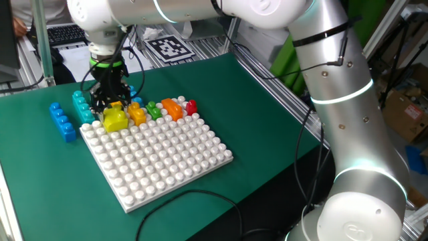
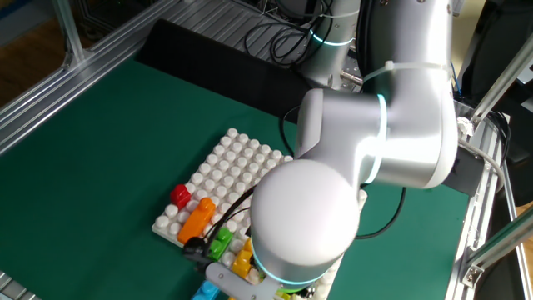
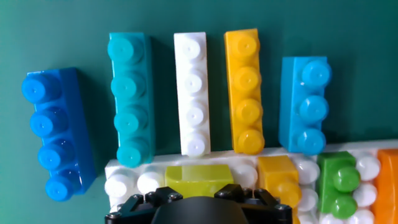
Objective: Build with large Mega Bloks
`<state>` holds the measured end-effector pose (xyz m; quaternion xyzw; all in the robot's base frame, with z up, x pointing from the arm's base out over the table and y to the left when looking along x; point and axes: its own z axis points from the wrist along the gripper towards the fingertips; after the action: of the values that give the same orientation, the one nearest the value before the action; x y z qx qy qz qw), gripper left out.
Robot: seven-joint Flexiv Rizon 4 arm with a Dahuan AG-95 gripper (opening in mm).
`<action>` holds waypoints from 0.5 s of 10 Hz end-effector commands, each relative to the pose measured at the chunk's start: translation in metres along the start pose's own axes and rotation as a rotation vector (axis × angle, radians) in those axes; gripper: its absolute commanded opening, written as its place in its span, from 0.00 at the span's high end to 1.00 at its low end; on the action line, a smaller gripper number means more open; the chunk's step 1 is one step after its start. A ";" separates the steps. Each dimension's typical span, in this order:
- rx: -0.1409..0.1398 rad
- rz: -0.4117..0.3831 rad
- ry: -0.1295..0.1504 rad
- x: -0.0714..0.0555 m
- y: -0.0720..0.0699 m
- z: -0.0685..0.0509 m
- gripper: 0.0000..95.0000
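The claw (image 1: 109,102) is standing almost straight down over the yellow-green brick (image 1: 115,120) at the baseplate (image 1: 160,157)'s corner, its jaws straddling the brick; whether they are pinching it I cannot tell. This looks like the seating step. On the tabletop at twelve o'clock from that brick, the white brick (image 3: 191,93) and orange-yellow brick (image 3: 244,90) are lying loose, the teal brick (image 3: 129,98) at eleven. The next move likely calls for pressing straight down, then releasing.

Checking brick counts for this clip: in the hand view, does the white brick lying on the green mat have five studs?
No, the white brick shows four round studs in a single row, like the teal brick beside it.
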<state>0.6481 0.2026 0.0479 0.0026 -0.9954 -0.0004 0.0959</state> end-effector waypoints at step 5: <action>0.022 -0.030 -0.004 -0.005 0.001 0.007 1.00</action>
<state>0.6509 0.2043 0.0406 0.0192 -0.9954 0.0110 0.0937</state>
